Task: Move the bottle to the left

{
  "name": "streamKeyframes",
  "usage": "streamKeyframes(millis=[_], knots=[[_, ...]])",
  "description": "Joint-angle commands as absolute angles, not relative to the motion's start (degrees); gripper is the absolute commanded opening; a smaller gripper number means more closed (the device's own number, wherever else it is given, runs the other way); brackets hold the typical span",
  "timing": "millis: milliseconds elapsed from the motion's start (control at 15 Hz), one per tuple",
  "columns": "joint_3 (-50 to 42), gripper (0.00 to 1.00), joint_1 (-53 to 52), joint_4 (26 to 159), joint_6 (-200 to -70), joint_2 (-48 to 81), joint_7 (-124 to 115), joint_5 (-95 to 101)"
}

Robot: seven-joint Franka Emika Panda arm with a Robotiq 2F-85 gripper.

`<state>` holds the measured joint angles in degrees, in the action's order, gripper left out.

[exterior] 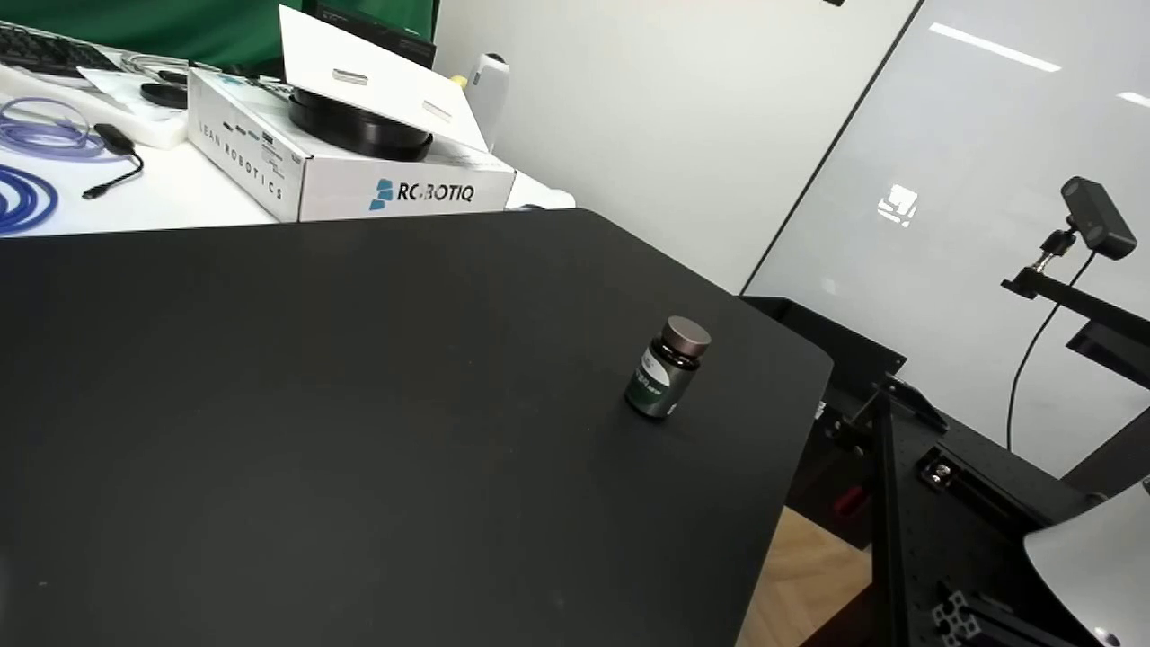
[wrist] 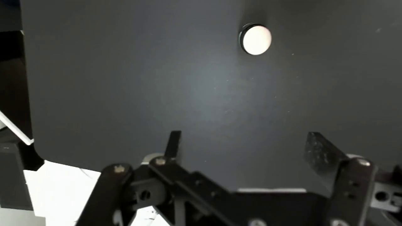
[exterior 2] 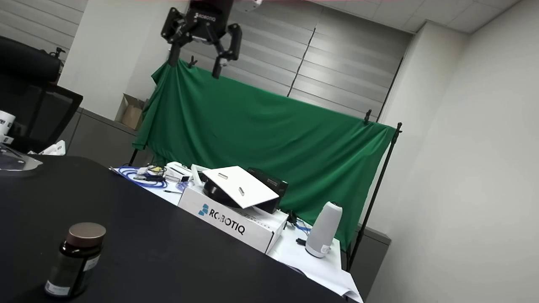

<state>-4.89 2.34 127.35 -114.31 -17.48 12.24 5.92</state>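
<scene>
At left in an exterior view, we find an office chair (exterior 2: pixel 31 99) cut off by the frame, then the bottle (exterior 2: pixel 76 265), upright on the black table (exterior 2: pixel 181 261), its label (exterior 2: pixel 57 289) mostly turned away. Higher, to the right, hangs the gripper (exterior 2: pixel 195 70), fingers (exterior 2: pixel 173 54) spread well apart, its top cut off. Farther right, a tilted white panel (exterior 2: pixel 240 185) partly hides a black round object (exterior 2: pixel 217 194). The label's green front (exterior: pixel 647 385) faces us in an exterior view, its lettering too small to read; there alone we see a black camera (exterior: pixel 1098 217), far right. The wrist view gives us the cap (wrist: pixel 257 40) from above, washed out, hiding most of the bottle.
</scene>
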Motion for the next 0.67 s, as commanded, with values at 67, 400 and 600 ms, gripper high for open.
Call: streamKeyframes(millis=[67, 400, 600], knots=[[-2.85, 1.00, -0.86, 136.41, -119.77, -19.25, 13.46, 2.58], [-1.61, 1.00, -2.42, 147.78, -132.66, -16.84, 12.55, 0.66], [-1.37, 1.00, -2.61, 151.29, -139.74, -13.66, 11.83, -0.44]])
